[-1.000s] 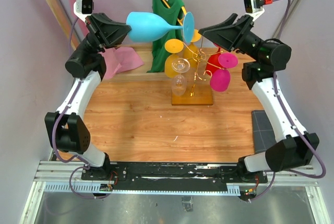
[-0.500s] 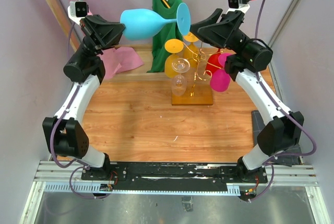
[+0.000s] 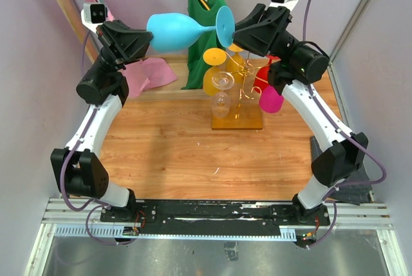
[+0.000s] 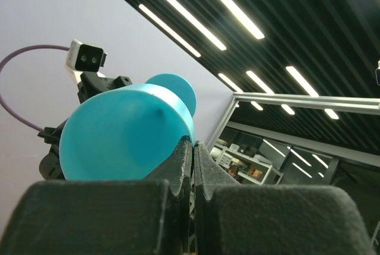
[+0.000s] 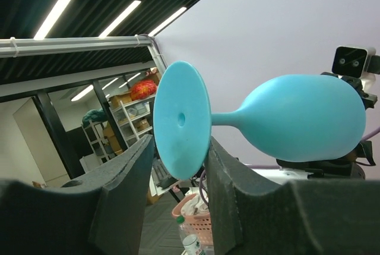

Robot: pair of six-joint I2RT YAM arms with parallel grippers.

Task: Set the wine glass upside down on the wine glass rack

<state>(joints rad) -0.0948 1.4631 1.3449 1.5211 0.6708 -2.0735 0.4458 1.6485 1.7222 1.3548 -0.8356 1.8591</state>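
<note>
Pinching wine glass [image 3: 177,31] rim, raised left gripper [image 3: 149,36] holds it sideways; raised right gripper [image 3: 237,31] straddles its foot [image 5: 181,127], possibly touching, grip itself unclear.

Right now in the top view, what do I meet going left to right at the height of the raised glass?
First the left hand, then the blue glass, then the right hand.

Left end effector [image 3: 152,34] clamped, raised high
</note>
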